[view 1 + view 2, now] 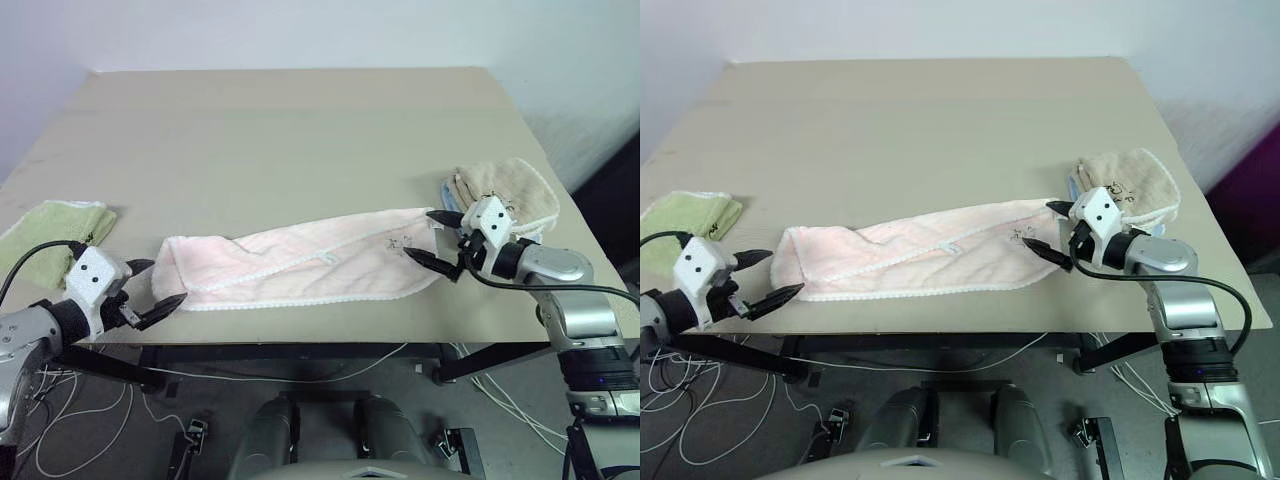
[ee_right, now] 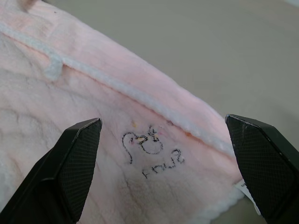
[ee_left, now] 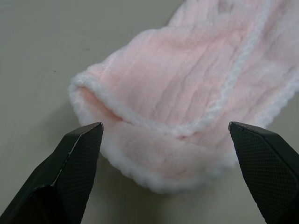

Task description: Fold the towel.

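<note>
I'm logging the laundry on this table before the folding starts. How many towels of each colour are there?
Pink towel: 1
Light green towel: 1
Beige towel: 1
Light blue towel: 1
Total: 4 towels

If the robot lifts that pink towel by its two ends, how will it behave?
The towel already lies rumpled and folded over itself, so it will probably sag limply in the middle. Its fluffy terry pile suggests it is light and grippy rather than slippery.
</note>
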{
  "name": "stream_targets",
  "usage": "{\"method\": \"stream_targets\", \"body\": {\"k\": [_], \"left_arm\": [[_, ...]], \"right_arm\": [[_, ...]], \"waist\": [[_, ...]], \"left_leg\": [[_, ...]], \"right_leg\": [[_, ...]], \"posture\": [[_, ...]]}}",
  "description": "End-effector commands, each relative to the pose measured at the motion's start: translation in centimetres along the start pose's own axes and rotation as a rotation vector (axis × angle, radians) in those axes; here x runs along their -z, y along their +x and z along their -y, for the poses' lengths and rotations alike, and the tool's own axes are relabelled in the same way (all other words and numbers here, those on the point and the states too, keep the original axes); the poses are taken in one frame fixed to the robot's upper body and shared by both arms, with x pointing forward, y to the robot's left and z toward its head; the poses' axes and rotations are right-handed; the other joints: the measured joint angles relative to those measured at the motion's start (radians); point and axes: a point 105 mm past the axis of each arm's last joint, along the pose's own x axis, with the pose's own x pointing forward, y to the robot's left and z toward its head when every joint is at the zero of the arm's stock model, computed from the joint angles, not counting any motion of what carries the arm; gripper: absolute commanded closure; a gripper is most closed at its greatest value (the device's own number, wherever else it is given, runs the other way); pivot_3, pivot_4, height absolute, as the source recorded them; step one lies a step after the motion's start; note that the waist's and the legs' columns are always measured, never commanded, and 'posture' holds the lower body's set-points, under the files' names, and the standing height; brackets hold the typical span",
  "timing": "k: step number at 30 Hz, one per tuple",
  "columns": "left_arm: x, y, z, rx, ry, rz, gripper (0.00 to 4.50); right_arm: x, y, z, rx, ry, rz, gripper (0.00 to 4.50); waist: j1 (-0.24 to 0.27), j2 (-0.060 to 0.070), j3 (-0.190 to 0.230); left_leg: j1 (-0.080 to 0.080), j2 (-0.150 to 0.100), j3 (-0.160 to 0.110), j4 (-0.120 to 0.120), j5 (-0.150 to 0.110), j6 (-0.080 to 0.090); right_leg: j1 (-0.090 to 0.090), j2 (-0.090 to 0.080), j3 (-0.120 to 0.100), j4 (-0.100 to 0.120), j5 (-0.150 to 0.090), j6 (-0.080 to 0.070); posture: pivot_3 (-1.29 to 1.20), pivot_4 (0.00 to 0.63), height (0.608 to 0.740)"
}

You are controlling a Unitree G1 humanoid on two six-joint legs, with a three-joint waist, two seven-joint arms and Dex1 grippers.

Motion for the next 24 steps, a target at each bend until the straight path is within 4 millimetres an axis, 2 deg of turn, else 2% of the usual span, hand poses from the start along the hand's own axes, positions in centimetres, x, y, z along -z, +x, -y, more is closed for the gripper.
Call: {"method": "stream_targets", "body": {"k": [1, 5, 8, 15, 24], "left_arm": [[-0.7, 0.0, -0.3, 0.036, 0.085, -0.006, 0.00], [-0.3, -0.2, -0.5, 0.099, 0.198, -0.073, 0.00], [-1.0, 0.2, -1.0, 0.126, 0.250, -0.066, 0.00], [-1.8, 3.0, -0.9, 0.212, 0.350, -0.052, 0.00], [-1.3, 6.1, -0.4, 0.258, 0.505, -0.060, 0.00]], "right_arm": [[-0.6, 0.4, -0.2, 0.003, -0.025, 0.036, 0.05], [-0.6, 0.7, -0.5, 0.002, -0.019, 0.053, 0.05], [-0.4, 0.9, -0.8, 0.012, -0.012, 0.062, 0.05], [-0.1, 0.4, -1.1, 0.057, 0.003, 0.072, 0.05], [0.1, -0.6, -1.7, 0.088, 0.011, 0.076, 0.05]], "waist": [[0.000, 0.000, 0.000], [0.000, 0.000, 0.000], [0.001, 0.000, 0.000], [0.000, 0.000, 0.000], [0.000, 0.000, 0.000]], "left_leg": [[0.000, 0.000, 0.000, 0.000, 0.000, 0.000], [0.000, 0.000, 0.000, 0.000, 0.000, 0.000], [0.000, 0.000, 0.000, 0.000, 0.000, 0.000], [0.000, 0.000, 0.000, 0.000, 0.000, 0.000], [0.000, 0.000, 0.000, 0.001, 0.000, 0.000]], "right_leg": [[0.000, 0.000, 0.000, 0.000, 0.000, 0.000], [0.000, 0.000, 0.000, 0.000, 0.000, 0.000], [0.000, 0.000, 0.000, 0.000, 0.000, 0.000], [0.000, 0.000, -0.001, 0.000, 0.000, 0.000], [0.000, 0.003, -0.002, 0.001, 0.000, 0.000]], "posture": [[0.00, 0.150, 0.740], [0.00, 0.150, 0.740], [0.00, 0.150, 0.740], [0.00, 0.150, 0.740], [0.00, 0.150, 0.740]]}}
